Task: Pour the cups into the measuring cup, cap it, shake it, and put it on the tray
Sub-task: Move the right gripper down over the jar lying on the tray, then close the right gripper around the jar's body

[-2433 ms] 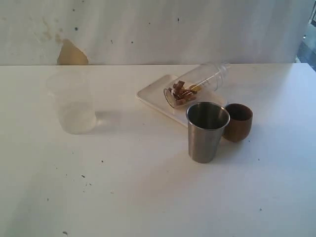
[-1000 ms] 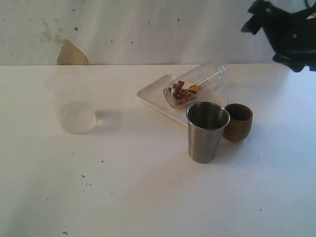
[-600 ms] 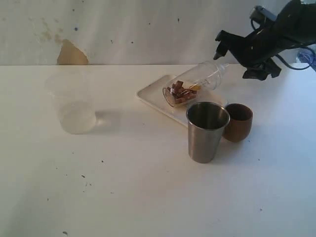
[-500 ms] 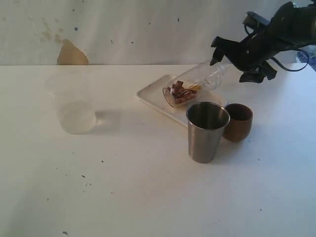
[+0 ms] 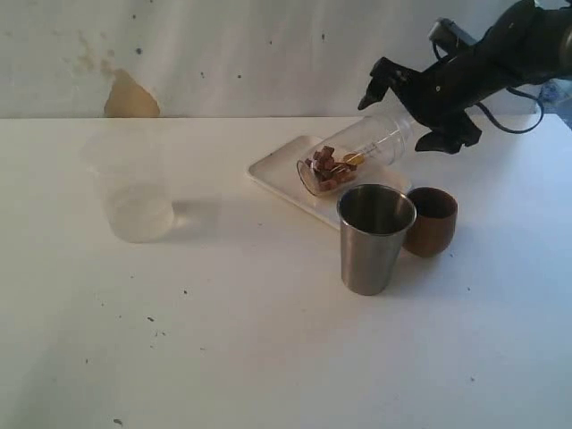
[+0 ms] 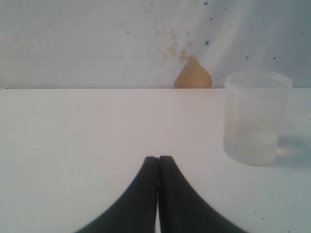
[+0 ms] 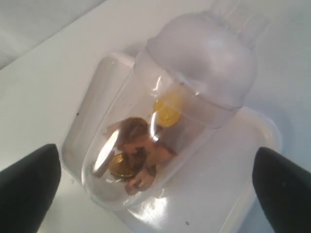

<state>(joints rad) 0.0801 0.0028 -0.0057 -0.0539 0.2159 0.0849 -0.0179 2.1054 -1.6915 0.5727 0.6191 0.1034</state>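
Observation:
The measuring cup (image 5: 357,154) lies on its side on the white tray (image 5: 277,174), with brown bits and gold discs inside and a domed clear end pointing to the back right. My right gripper (image 5: 407,116) is open, with one finger on each side of that domed end; I cannot tell if it touches. In the right wrist view the measuring cup (image 7: 160,121) fills the space between the wide-apart fingers of the right gripper (image 7: 155,182). The steel tumbler (image 5: 374,237) and the wooden cup (image 5: 433,221) stand upright in front of the tray. My left gripper (image 6: 158,160) is shut and holds nothing.
A frosted plastic cup (image 5: 134,188) stands upright at the left of the table; in the left wrist view the frosted cup (image 6: 255,119) is ahead of the shut fingers and off to one side. A stained wall rises behind the table's far edge.
My right arm has come in from the upper right and dropped to the measuring cup's domed end, its jaws spreading wider. The cups and tray have not moved.

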